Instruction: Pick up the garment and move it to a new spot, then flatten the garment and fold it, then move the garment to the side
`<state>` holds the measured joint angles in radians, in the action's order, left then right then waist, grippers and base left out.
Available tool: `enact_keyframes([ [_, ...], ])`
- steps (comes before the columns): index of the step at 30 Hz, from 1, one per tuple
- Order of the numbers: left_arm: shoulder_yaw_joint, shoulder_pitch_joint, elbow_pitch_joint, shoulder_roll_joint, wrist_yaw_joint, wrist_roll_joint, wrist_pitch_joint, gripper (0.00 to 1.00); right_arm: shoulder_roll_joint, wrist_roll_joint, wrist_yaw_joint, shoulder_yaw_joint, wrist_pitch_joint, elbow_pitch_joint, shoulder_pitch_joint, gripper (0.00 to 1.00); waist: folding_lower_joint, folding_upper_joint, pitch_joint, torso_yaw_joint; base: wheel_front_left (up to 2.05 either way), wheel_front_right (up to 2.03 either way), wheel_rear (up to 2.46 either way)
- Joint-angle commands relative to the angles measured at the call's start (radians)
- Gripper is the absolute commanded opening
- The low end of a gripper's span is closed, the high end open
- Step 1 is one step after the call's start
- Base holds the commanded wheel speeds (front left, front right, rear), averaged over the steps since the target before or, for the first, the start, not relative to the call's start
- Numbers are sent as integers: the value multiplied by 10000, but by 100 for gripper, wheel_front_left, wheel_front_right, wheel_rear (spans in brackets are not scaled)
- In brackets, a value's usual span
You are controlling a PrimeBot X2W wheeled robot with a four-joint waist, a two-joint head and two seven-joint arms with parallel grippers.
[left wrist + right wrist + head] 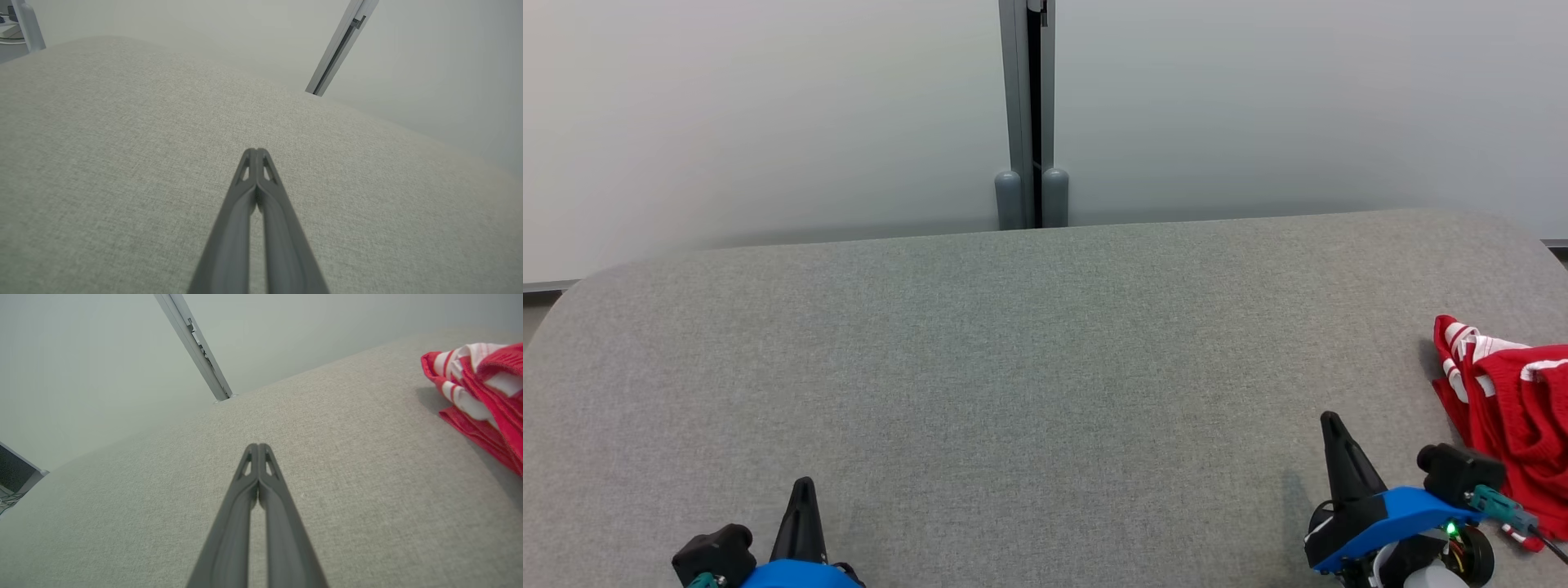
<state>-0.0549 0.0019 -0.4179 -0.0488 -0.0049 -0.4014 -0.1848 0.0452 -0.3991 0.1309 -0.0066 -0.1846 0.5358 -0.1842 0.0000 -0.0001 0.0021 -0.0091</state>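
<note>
Garment (1515,400) lies bunched at the table's (1013,343) right edge; left gripper (803,483) and right gripper (1331,420), pinched together and empty, rest clear of it

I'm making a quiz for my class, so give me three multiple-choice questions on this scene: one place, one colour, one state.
1. Where on the table does the garment lie?
A. far left
B. centre
C. far right
2. What colours is the garment?
A. red and white
B. blue and yellow
C. all black
3. What state is the right gripper in?
A. wide open
B. shut, empty
C. shut on the garment
Answers: C, it is bunched at the right edge; A, red cloth, white stripes; B, it is closed with nothing between.
</note>
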Motion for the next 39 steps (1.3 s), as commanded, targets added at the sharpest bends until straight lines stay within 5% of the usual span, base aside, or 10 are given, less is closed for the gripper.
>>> enact_keyframes([
  [1,84,-321,229,-8,-85,-376,78,0,35,-397,0,-55,74,-267,-62,0,0,0,1,3,0,0,0],
  [39,847,-731,967,-15,-652,-5876,1441,0,54,-5906,-1,-532,1437,-1551,349,0,0,0,4,34,0,0,0],
])
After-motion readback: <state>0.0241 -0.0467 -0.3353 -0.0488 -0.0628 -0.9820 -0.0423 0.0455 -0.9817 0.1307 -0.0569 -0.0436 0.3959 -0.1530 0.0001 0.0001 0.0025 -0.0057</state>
